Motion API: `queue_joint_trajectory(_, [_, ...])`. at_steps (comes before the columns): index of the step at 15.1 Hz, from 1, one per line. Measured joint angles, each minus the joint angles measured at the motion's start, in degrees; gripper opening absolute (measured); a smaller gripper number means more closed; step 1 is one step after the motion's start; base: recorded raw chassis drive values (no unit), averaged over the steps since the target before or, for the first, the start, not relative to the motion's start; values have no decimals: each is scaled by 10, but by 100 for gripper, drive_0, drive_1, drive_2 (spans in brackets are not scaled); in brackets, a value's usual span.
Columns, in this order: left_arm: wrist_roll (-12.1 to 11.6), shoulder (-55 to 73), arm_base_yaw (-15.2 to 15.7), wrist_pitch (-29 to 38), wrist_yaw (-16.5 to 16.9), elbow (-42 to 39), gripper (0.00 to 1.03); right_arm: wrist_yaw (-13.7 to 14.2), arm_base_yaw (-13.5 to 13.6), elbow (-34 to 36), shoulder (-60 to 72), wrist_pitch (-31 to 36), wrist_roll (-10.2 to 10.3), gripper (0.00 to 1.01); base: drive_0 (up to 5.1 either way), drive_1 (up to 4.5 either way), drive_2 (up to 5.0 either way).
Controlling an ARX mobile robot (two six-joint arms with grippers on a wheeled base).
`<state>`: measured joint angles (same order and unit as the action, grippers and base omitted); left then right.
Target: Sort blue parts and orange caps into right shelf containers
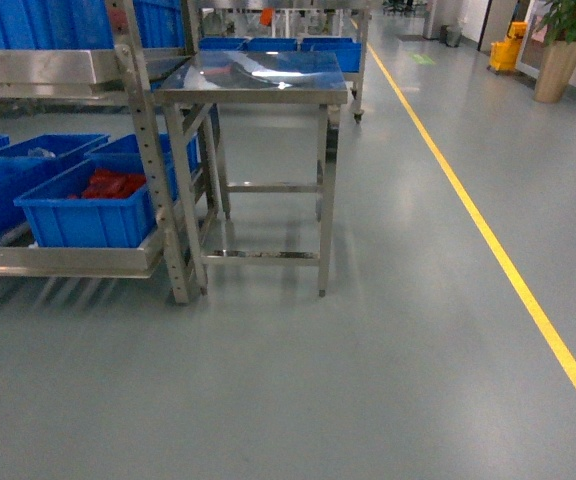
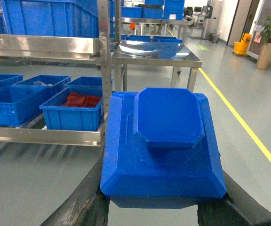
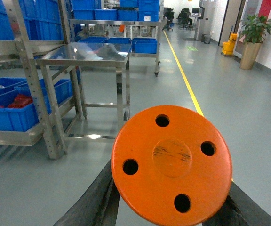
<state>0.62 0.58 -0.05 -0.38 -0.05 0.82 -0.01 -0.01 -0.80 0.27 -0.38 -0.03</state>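
My left gripper [image 2: 156, 209] is shut on a blue part [image 2: 163, 155], a chunky bevelled block with a raised octagonal top, held between the black fingers [image 2: 86, 202]. My right gripper [image 3: 171, 205] is shut on an orange cap [image 3: 171, 157], a round disc with several holes. Neither gripper shows in the head view. Blue open-top containers [image 1: 88, 205] sit on the low shelf of a steel rack [image 1: 153, 150] at the left; one holds red pieces [image 1: 113, 185]. Whether this is the right shelf I cannot tell.
A bare steel table [image 1: 253, 80] stands beside the rack. More blue crates [image 1: 328, 50] sit on a cart behind it. A yellow floor line [image 1: 488, 235] runs along the right. A potted plant [image 1: 560, 50] and a yellow bucket [image 1: 508, 48] stand far right.
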Motion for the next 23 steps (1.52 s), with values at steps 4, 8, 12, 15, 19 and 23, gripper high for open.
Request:
queue_joint_trajectory(4, [0, 0, 0, 1, 1, 0, 43, 0, 0, 0, 0, 1, 0, 42, -2, 424, -428])
queue_joint_trajectory(8, [0, 0, 0, 0, 0, 0, 43, 0, 0, 0, 0, 0, 0, 42, -1, 424, -427])
queue_joint_trajectory(12, [0, 0, 0, 0, 0, 0, 43, 0, 0, 0, 0, -2, 0, 42, -1, 424, -427])
queue_joint_trajectory(15, [0, 0, 0, 1, 0, 0, 43, 0, 0, 0, 0, 1, 0, 42, -1, 424, -427])
queue_joint_trajectory(19, [0, 0, 0, 1, -1, 0, 43, 0, 0, 0, 0, 2, 0, 42, -1, 424, -427])
queue_joint_trajectory(23, [0, 0, 0, 0, 0, 0, 43, 0, 0, 0, 0, 0, 0, 42, -1, 318, -320])
